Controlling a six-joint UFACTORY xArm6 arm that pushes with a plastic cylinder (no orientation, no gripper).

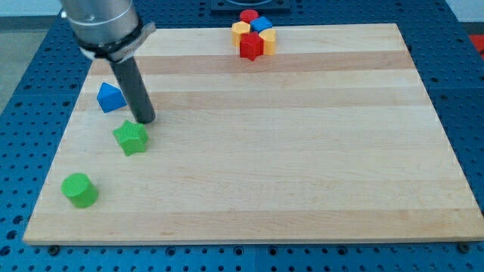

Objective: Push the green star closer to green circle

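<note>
Green circle (pixel 79 189), green star (pixel 131 137), my tip (pixel 145 121) seemingly touching

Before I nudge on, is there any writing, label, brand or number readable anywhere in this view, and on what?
None: no text can be read in this view.
The green star block, green circle block, blue triangular block and the red, yellow and blue cluster have plain faces.
The wooden board is unmarked.
My tip and its dark rod carry no visible label.
</note>
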